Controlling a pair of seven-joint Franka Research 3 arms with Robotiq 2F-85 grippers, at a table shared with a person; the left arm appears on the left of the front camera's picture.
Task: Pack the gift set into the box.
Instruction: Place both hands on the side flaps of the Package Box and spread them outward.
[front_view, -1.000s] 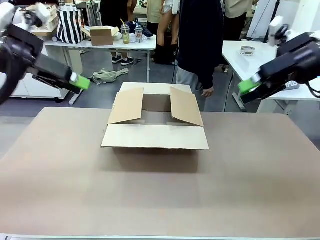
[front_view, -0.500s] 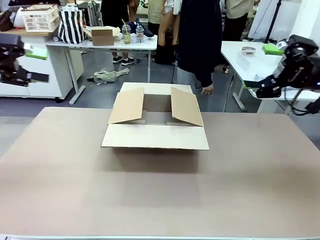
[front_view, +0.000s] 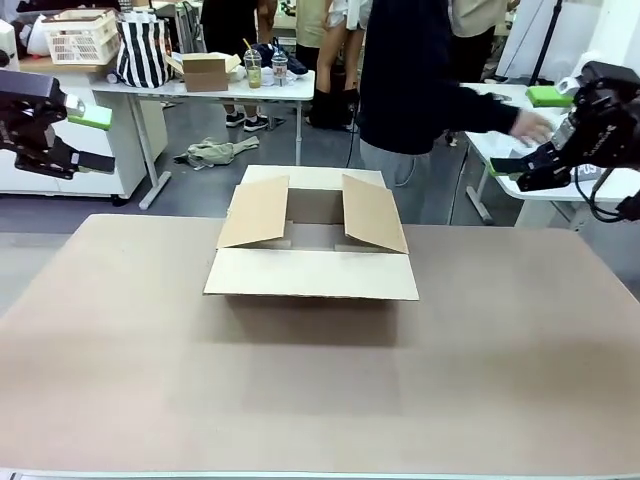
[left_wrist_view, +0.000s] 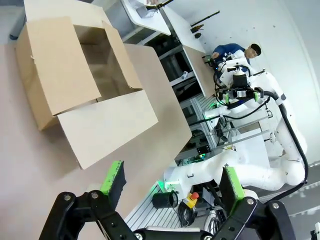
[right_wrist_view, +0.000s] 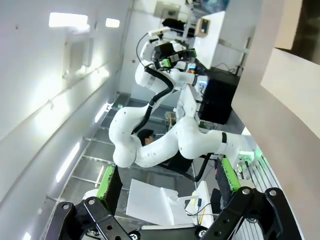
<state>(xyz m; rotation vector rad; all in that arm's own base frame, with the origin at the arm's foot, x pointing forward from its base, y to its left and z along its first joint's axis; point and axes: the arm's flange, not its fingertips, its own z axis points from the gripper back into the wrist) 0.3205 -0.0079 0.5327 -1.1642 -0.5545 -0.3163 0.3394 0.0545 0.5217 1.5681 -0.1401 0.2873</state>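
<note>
The box (front_view: 311, 252) is a large brown carton in the middle of the table with all four flaps open; no contents are visible in the dark opening. It also lies at the upper left of the left wrist view (left_wrist_view: 80, 75), and one flap (right_wrist_view: 295, 80) reaches into the right wrist view. My left gripper (front_view: 87, 138) hangs open and empty, high at the far left, well clear of the carton. My right gripper (front_view: 528, 132) hangs open and empty, high at the far right. The gift set is out of view. A person's hand (front_view: 530, 125) reaches over the white side table beside my right gripper.
The person stands just behind the carton. A white side table (front_view: 490, 135) is at the back right. Farther back, a table holds a small brown box (front_view: 203, 71) and cups. A cream lattice crate (front_view: 75, 35) sits at the back left. The brown tabletop (front_view: 320, 390) spreads around the carton.
Both arms have swung up and outward, away from the carton. The person has stretched an arm to the right over the side table. The carton has not moved.
</note>
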